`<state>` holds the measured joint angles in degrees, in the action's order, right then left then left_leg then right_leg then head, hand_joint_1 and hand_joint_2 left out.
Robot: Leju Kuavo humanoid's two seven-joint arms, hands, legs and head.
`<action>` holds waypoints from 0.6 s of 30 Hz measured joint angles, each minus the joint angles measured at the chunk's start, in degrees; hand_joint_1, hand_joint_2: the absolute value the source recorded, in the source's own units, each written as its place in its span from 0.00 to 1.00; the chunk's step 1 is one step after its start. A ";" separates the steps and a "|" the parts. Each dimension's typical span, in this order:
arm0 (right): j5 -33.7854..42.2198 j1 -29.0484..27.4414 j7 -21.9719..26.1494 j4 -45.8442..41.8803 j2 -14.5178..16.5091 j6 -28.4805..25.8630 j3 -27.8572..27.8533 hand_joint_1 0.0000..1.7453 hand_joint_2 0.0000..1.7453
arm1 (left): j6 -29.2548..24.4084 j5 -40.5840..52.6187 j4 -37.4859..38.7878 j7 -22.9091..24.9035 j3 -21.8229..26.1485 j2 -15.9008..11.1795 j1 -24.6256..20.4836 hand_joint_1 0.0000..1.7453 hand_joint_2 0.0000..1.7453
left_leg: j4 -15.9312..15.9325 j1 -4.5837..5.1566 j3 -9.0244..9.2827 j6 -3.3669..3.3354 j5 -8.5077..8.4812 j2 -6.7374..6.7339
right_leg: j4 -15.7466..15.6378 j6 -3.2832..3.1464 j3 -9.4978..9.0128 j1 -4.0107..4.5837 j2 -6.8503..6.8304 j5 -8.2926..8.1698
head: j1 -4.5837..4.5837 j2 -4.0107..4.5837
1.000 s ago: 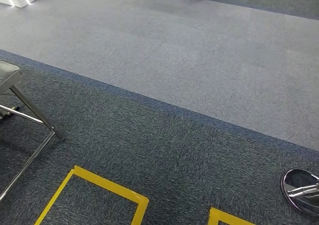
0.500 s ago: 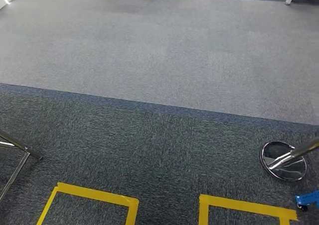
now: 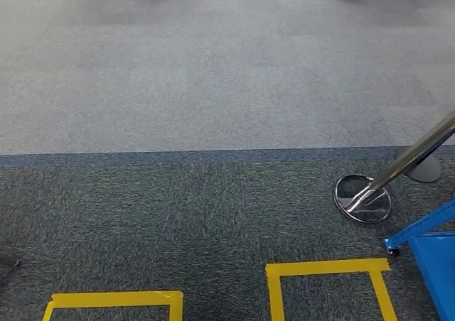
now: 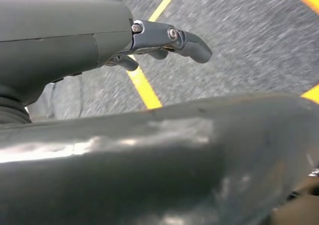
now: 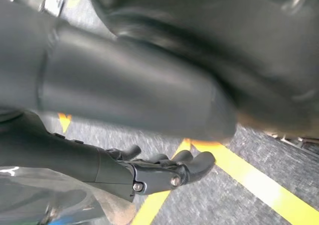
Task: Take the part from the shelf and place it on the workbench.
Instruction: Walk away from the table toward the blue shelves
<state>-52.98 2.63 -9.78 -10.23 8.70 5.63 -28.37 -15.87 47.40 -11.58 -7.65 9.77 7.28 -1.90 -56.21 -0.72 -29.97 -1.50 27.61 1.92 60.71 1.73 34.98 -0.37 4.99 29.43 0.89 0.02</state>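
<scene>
- Part: whereabouts cannot be told from these views; neither robot hand carries it, and no shelf level holding it can be made out.
- Progress, as a judgement: early stage. The robot faces open carpet with both arms hanging, so reaching the shelf, taking the part, carrying it and setting it on the worktop all appear to be left.
- Left robot hand (image 4: 165, 43): seen from its wrist camera, hanging over grey carpet and a yellow tape line; fingers loosely extended and slightly apart, holding nothing, touching nothing.
- Left yellow floor box (image 3: 115, 303): tape outline on the dark carpet, near edge of the head view.
- Right yellow floor box (image 3: 327, 282): tape outline, well apart from the left one.
- Chrome stanchion base (image 3: 362, 198): round, shiny, on the dark carpet, with a tilted-looking chrome pole (image 3: 413, 158) rising toward the right edge.
- Blue frame (image 3: 426, 246): on a caster, at the far right, just beside the right floor box; possibly the shelf, cannot tell.
- Right robot hand (image 5: 165, 170): seen from its wrist camera, hanging above carpet and yellow tape; fingers gently curved and parted, nothing in them.
</scene>
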 joint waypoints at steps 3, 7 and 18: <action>-0.11 0.36 -0.10 -0.01 -0.02 -0.14 -0.02 0.00 0.00 | -0.23 -0.16 0.00 -0.61 0.01 0.14 0.23 0.00 0.00 | 0.14 0.25 0.03 -0.28 0.05 -2.99 | 10.77 0.49 5.30 0.03 -4.00 4.83 | 0.21 0.00; -0.01 0.15 -0.33 -0.02 -0.19 -0.28 -0.13 0.00 0.00 | -0.95 -0.09 0.00 -0.27 0.02 1.28 0.13 0.00 0.00 | -0.06 0.30 0.24 -0.01 0.43 -6.14 | 5.17 1.06 1.64 -0.36 -6.33 0.82 | 0.23 0.00; -0.82 0.49 -1.63 -0.02 -0.31 0.84 -0.23 0.00 0.00 | -1.00 -1.79 0.00 -1.17 0.93 2.66 -0.09 0.00 0.00 | -14.08 0.26 -4.86 2.24 8.49 -2.92 | -3.23 -2.47 -3.02 0.30 -4.54 -1.58 | -0.37 0.00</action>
<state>-53.80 3.12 -11.41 -10.25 8.39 6.46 -28.60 -16.87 45.62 -11.58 -8.82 10.70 9.94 -1.98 -70.29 -0.46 -34.83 0.75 36.10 -0.99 57.48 -0.74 31.96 -0.07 0.45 27.85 0.52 0.02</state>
